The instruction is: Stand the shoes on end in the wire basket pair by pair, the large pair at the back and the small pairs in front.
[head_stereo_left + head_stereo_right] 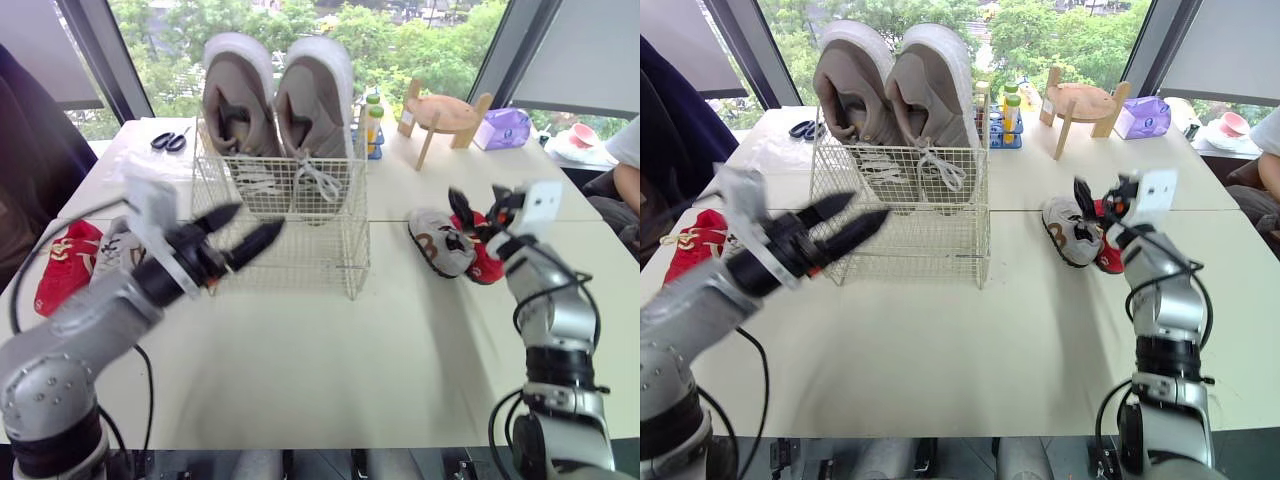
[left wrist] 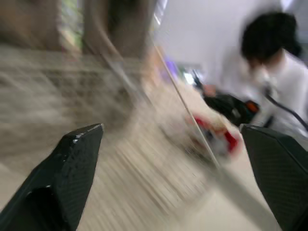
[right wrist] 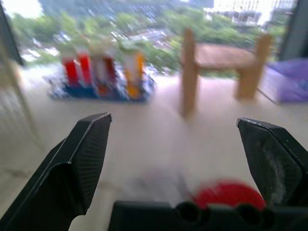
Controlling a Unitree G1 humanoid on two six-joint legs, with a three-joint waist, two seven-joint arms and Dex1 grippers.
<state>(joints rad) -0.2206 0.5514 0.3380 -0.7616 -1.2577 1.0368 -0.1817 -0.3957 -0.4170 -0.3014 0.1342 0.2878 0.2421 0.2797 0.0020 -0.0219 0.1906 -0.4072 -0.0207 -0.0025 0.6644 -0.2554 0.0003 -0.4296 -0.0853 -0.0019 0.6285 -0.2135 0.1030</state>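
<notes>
Two large beige shoes [image 1: 275, 100] already stand on end at the back of the wire basket [image 1: 355, 240], heels up. That leaves the front half free for the small pairs. The left tool [image 1: 255, 222] hangs with its two fingers spread and nothing between them, its tips just short of the basket's front wall. Behind and below it on the table [image 1: 300, 370] lie a small red shoe [image 1: 68, 262] and a pale one [image 1: 118, 250] (the arm hides part of them, so I cannot tell whether they match). The right tool [image 1: 478, 205] is likewise open and empty, moving fast and level above a small grey shoe [image 1: 440, 240] and the red shoe [image 1: 487, 262] touching it — on its way, I judge, to come down on one of them. The basket sits off to that tool's left, near but apart, so a carry across would be short. The step in hand looks like the first small-shoe pick — none is in the basket yet.
</notes>
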